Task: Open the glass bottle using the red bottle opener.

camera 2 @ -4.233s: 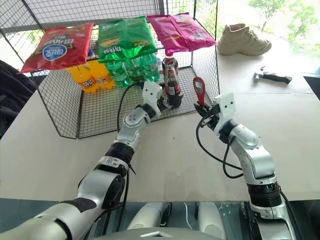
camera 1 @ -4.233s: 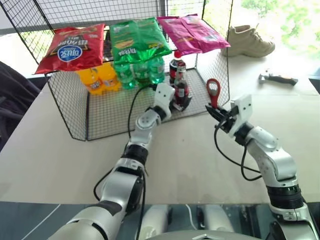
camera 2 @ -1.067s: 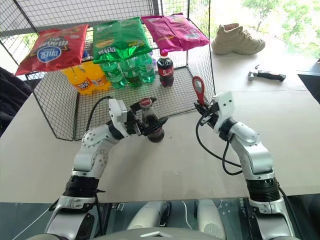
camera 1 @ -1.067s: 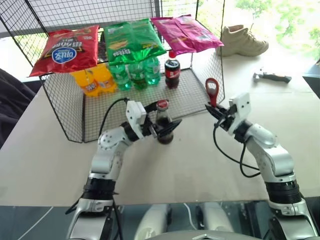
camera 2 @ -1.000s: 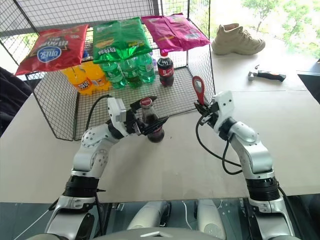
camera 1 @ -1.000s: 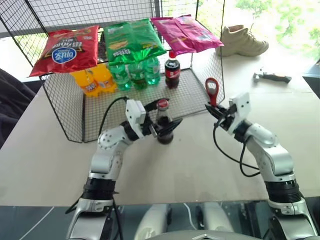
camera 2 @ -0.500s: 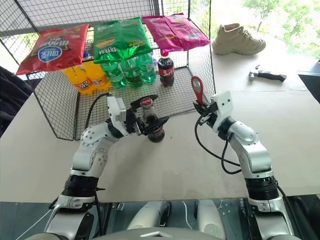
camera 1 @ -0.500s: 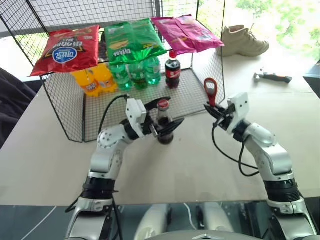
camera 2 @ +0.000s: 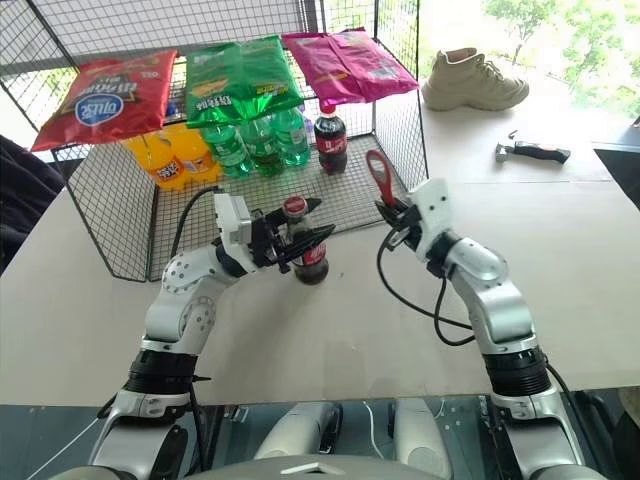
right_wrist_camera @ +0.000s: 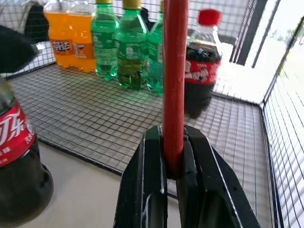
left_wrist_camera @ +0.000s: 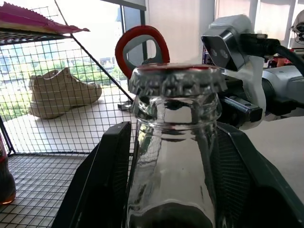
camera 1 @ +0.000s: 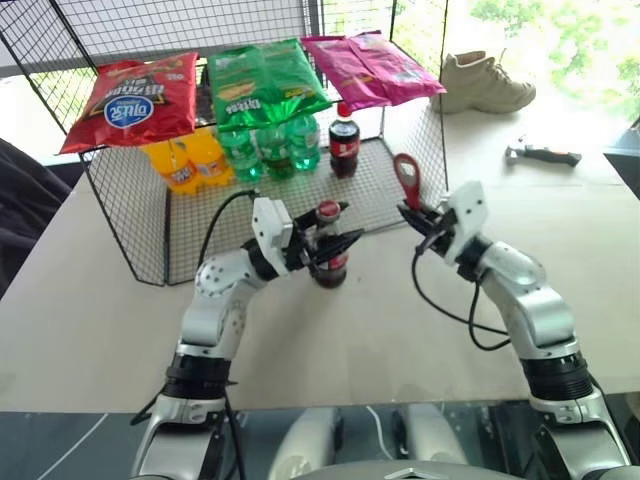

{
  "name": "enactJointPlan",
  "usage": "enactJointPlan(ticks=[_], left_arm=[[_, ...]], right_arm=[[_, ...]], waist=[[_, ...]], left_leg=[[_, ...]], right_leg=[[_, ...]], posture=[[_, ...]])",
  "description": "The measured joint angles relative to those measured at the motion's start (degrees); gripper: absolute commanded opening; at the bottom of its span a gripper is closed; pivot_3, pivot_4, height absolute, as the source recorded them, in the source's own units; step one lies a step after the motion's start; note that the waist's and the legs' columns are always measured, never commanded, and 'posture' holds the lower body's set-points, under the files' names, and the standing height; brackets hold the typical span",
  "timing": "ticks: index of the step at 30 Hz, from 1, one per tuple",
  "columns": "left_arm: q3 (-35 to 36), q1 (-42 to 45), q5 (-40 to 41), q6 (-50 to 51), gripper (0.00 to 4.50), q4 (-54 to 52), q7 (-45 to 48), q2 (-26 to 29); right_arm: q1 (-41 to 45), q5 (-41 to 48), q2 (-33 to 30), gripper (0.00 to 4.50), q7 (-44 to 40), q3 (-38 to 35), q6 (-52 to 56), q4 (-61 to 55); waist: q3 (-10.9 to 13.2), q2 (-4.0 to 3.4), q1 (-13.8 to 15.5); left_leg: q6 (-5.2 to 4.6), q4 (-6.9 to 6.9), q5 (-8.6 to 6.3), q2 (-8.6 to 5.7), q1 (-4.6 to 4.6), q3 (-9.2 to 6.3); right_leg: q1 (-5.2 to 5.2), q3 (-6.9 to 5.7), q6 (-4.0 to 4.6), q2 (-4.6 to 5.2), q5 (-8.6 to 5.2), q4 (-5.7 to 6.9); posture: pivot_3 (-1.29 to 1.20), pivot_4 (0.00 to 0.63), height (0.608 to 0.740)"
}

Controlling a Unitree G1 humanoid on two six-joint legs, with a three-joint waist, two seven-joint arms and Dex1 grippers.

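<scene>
- Left gripper has its two black fingers set either side of the glass bottle, which stands on the table just in front of the wire rack; whether they press the glass or merely flank it I cannot tell, though the likely purpose is to steady the bottle so the cap can be levered off.
- Right gripper is clenched on the handle of the red bottle opener, holding it upright with the ring head uppermost, near the bottle's right side but apart from it. That leaves the ring free to be tipped over the cap, which is on and untouched.
- From the left wrist, the crimped cap looms close with a finger on each side of the neck and the opener's ring just behind it, an alignment the head views give less clearly.
- From the right wrist, the handle is seen nipped between the pads; behind it stand a plastic cola bottle, green bottles and orange ones.
</scene>
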State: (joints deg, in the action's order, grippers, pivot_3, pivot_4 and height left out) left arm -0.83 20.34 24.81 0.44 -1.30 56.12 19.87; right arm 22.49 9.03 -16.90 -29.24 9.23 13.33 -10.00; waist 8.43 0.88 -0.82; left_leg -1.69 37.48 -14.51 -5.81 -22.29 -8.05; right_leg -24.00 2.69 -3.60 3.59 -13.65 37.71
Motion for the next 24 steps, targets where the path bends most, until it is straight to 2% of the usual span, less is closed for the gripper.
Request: enactJointPlan(ticks=[4,8,15,24], left_arm=[[-0.08,-0.24,-0.24,0.27,1.99,0.00,-0.48,0.03],[0.04,-0.13,-0.44,0.34,1.99,0.00,-1.33,0.06],[0.02,-0.23,-0.42,1.36,1.99,-0.40,-2.36,-0.14],[0.23,-0.48,-0.34,2.14,1.99,-0.79,-3.19,-0.25]], right_arm=[[2.64,-13.66,-1.97,0.00,2.01,7.76,-14.68,1.45],[2.81,-20.76,-2.62,0.00,3.89,10.45,-22.82,4.69],[3.27,-31.62,-4.00,0.00,10.03,11.26,-29.98,9.37],[5.83,-38.60,-2.80,0.00,14.43,12.51,-33.62,13.00]], waist=[[0.00,0.01,0.03],[-0.01,0.03,0.16],[-0.02,0.03,0.16],[-0.05,0.02,0.22]], left_leg=[[0.00,-0.08,0.00,0.00,0.37,0.04],[0.00,-0.07,0.00,0.00,0.41,0.04],[0.03,-0.07,0.02,0.00,0.48,0.05],[0.04,-0.07,0.02,0.02,0.59,0.05]], right_leg=[[0.37,0.01,0.00,-0.02,-0.01,-0.05],[0.41,0.02,0.00,-0.02,-0.01,-0.04],[0.44,0.05,0.00,-0.04,-0.01,0.01],[0.57,0.05,0.01,-0.15,-0.01,0.00]], posture=[[0.00,0.150,0.732],[0.00,0.150,0.732],[0.00,0.150,0.732],[0.00,0.150,0.732]])
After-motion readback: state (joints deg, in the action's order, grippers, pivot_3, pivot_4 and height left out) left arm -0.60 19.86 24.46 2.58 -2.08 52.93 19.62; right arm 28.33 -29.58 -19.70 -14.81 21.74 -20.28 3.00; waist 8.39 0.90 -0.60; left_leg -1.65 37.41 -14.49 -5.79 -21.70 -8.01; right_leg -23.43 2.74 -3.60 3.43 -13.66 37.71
